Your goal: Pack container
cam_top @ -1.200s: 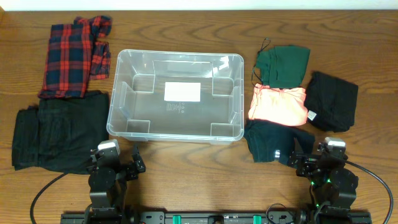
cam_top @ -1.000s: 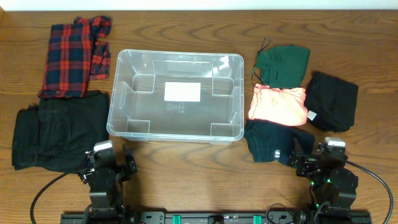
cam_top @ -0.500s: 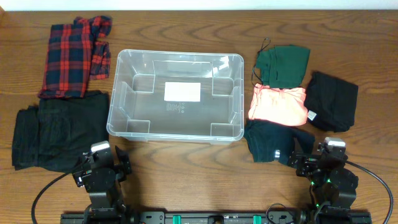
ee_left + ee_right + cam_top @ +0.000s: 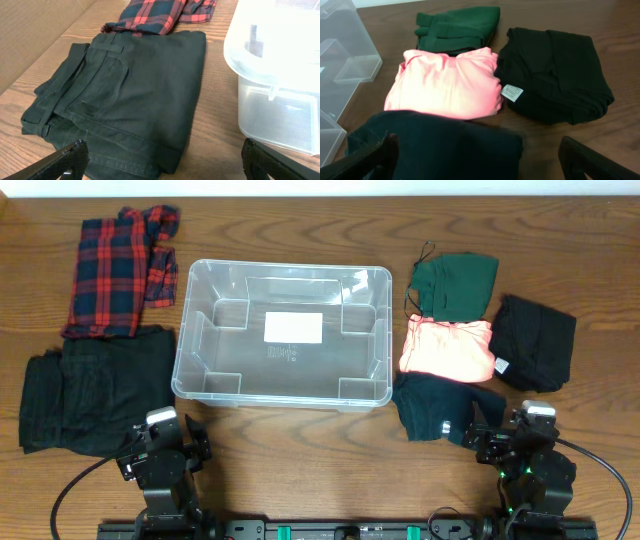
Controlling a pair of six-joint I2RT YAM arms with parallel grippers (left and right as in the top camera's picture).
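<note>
Left claw [image 4: 162, 160] and right claw [image 4: 477, 152] gaped wide, both empty. Pinching the black trousers [image 4: 135, 90] at their thick folded edge would probably lift them cleanly.

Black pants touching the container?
Apart. The left wrist view shows a strip of bare table running between the pants and the container wall.

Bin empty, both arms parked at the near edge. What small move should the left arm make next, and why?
Probably ease the left tool forward and down toward the folded black trousers. Its open fingers frame them in the wrist view, the container holds nothing, and the trousers lie right beside it.
</note>
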